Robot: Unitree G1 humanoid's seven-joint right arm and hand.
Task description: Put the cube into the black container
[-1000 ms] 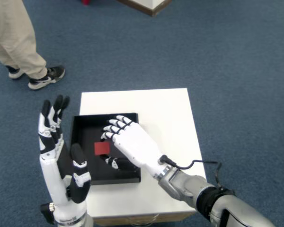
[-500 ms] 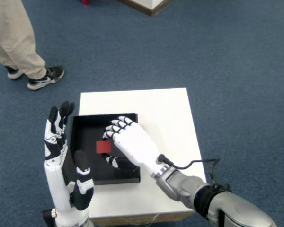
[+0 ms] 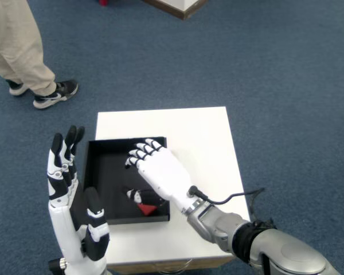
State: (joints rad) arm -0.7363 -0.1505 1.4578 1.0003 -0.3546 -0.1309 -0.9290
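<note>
The black container (image 3: 106,169) sits on the left half of the white table (image 3: 198,137). The red cube (image 3: 147,209) lies tilted inside it at the near right corner, partly hidden under my right palm. My right hand (image 3: 160,172) hovers over the container's right side, fingers spread and pointing left, with the thumb tip just above the cube. It looks open, with nothing pinched between thumb and fingers. My left hand (image 3: 69,195) is raised at the container's left edge, palm inward and fingers up.
A person's legs and shoes (image 3: 43,86) stand on the blue carpet at the upper left. A white piece of furniture (image 3: 180,6) shows at the top edge. The table's right half is bare white.
The red cube was up by my right fingertips; now it lies lower, at the container's near right corner. The left hand has shifted a little.
</note>
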